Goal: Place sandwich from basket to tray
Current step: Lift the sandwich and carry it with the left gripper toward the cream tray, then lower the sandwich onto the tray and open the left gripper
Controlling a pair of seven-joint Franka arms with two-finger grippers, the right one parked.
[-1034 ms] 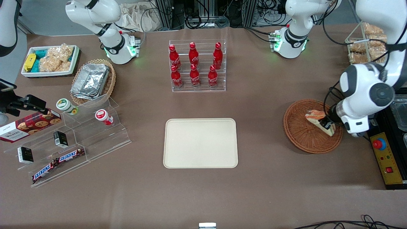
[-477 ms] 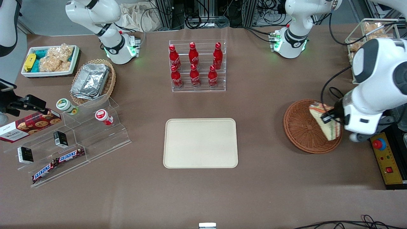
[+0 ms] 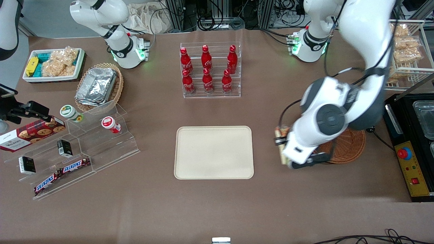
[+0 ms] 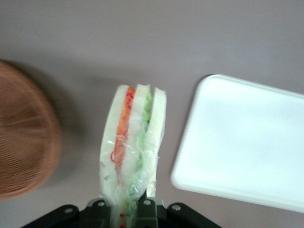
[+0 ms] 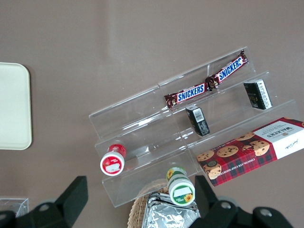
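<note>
Here one sandwich [image 4: 133, 147] hangs clamped in the gripper [image 4: 128, 209] above bare table, between one basket [image 3: 349, 147] and one tray [image 3: 213, 152].

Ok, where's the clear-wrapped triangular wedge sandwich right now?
The clear-wrapped wedge sandwich hangs in the left gripper, shut on it, above bare table between the round reddish-brown wicker basket and the cream rectangular tray.

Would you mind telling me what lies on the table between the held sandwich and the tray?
Nothing: the left wrist view shows only bare brown tabletop between the sandwich, held by the gripper, and the tray.
</note>
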